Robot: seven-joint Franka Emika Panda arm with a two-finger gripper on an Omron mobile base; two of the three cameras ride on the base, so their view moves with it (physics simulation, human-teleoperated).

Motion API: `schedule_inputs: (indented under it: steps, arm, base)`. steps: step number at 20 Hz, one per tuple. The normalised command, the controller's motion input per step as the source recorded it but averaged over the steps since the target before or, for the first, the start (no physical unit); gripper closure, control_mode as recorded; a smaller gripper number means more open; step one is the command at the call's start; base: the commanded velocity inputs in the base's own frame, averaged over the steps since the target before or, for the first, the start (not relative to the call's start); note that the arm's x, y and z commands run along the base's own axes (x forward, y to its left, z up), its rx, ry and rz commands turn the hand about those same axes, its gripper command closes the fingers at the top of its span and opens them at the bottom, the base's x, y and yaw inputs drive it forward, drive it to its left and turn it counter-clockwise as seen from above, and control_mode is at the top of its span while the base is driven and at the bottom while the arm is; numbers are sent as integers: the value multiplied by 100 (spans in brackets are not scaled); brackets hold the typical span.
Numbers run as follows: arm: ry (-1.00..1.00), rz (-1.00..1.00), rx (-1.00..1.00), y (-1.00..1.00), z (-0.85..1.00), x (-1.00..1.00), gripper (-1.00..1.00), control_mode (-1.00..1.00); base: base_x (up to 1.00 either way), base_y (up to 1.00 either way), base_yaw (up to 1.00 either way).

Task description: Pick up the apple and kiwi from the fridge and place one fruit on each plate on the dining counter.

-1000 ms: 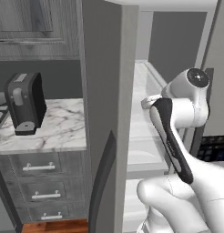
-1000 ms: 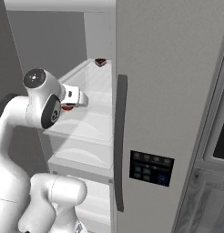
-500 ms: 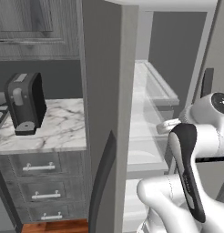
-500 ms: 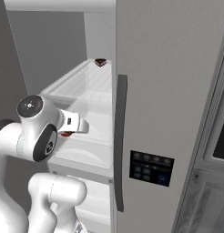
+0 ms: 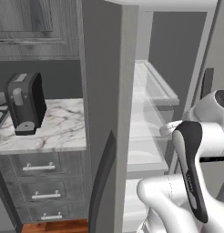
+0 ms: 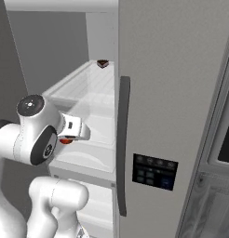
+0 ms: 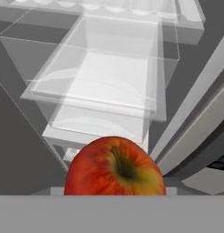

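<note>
Simulated kitchen, robot arm at an open fridge (image 6: 181, 93). In the hand view, lower centre of the frame: a glossy red apple (image 7: 114, 166), stem dimple facing the camera, sitting right where the tool would close. Fingertips themselves hidden behind the fruit, so clamped on the apple as a judgement from how near and centred it is, not from seeing pads on skin. Beyond the apple, upper half of that frame: clear fridge shelves (image 7: 104, 77) and drawers, seen from outside and a little above.

In the right base view, left of centre: the tool (image 6: 73, 131) at the end of the white arm, a sliver of red showing just beneath it (the same apple (image 6: 66, 141), held out in front of the shelves rather than lying on one). Further back, top centre of that frame: a small dark item (image 6: 103, 63) on an upper shelf, too small to name with confidence. Kiwi not made out anywhere.

In the left base view, left side: a marble bench (image 5: 54, 127) with a dark coffee machine (image 5: 25, 103), not the dining one.

Progress, judged from this: first fruit gripped and apparently lifted off its shelf. Left to do: carrying it to a plate, then fetching and placing the kiwi.
</note>
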Motion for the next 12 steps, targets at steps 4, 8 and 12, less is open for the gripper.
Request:
schedule_inputs:
  steps: [4,8,12]
  arm:
    - [0,0,0,0,0,0,100,100]
    - [0,0,0,0,0,0,100,100]
    - [0,0,0,0,0,0,100,100]
  base:
    - [-58,-1,5]
    - [-72,-6,17]
    - [-74,-44,22]
